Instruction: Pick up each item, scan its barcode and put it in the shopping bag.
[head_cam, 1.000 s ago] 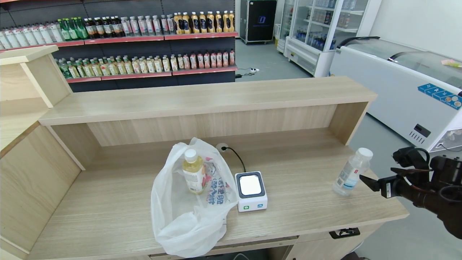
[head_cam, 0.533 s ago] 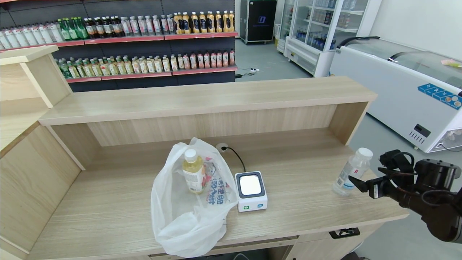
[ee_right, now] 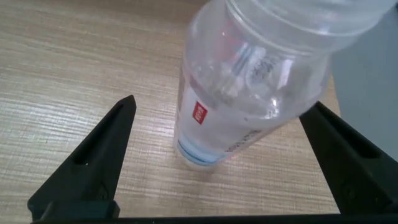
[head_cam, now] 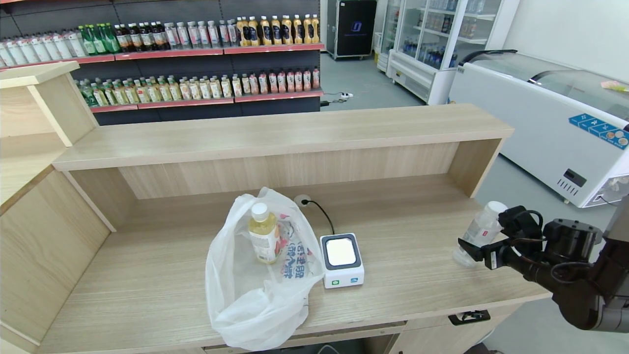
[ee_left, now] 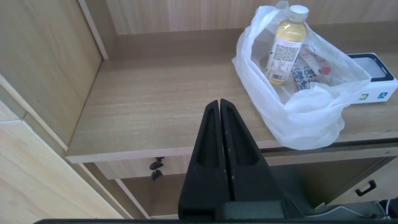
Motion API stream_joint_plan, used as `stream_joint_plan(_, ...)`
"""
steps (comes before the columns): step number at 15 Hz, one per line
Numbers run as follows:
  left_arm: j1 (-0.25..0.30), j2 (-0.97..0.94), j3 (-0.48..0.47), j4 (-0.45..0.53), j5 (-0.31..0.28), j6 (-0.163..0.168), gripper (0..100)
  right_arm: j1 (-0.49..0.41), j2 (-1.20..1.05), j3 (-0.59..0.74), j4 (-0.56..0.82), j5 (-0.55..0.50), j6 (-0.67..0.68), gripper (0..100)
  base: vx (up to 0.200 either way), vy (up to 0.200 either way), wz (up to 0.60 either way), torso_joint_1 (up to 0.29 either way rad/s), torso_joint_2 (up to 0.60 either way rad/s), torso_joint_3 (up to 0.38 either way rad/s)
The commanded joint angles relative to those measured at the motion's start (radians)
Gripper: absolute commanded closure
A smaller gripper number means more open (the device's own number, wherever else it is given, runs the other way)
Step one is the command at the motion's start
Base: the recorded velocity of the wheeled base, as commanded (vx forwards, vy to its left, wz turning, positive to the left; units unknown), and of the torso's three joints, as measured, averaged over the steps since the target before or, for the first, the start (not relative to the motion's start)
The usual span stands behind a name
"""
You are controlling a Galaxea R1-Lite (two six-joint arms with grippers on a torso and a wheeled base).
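A clear water bottle (head_cam: pixel 479 231) with a white cap stands upright at the counter's right end; the right wrist view shows the same bottle (ee_right: pixel 249 81) close up. My right gripper (head_cam: pixel 471 248) is open, one finger on each side of the bottle, not touching it. A white plastic shopping bag (head_cam: pixel 255 290) lies open at the counter's middle with a yellow drink bottle (head_cam: pixel 262 235) standing in it. The white barcode scanner (head_cam: pixel 341 259) sits just right of the bag. My left gripper (ee_left: pixel 220 124) is shut, held off the counter's front edge left of the bag (ee_left: pixel 311 106).
A raised wooden shelf (head_cam: pixel 285 132) runs along the back of the counter, with a side wall at the left. A black cable (head_cam: pixel 322 214) leads from the scanner to a hole in the counter. The counter's right edge lies just beyond the water bottle.
My right gripper has moved left toward the water bottle and now has its fingers on either side of it. The bottle, bag and scanner have stayed put.
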Motion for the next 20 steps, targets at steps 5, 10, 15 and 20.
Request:
stream_joint_plan(5, 0.001, 0.0, 0.0, 0.0, 0.001, 0.0, 100, 0.021, 0.035, -0.021, -0.02, -0.002, -0.004, 0, 0.0, 0.0, 0.0, 0.0, 0.0, 0.0)
stream_joint_plan(10, 0.001, 0.0, 0.0, 0.0, 0.001, 0.0, 100, 0.024, 0.059, -0.042, -0.02, -0.004, -0.006, 0, 0.0, 0.0, 0.0, 0.0, 0.0, 0.0)
stream_joint_plan(15, 0.001, 0.0, 0.0, 0.0, 0.001, 0.0, 100, 0.042, 0.085, -0.085, -0.02, -0.004, 0.0, 0, 0.0, 0.0, 0.0, 0.0, 0.0, 0.0)
stream_joint_plan(20, 0.001, 0.0, 0.0, 0.0, -0.001, 0.0, 100, 0.053, 0.107, -0.108, -0.02, -0.004, 0.0, 0, 0.0, 0.0, 0.0, 0.0, 0.0, 0.0)
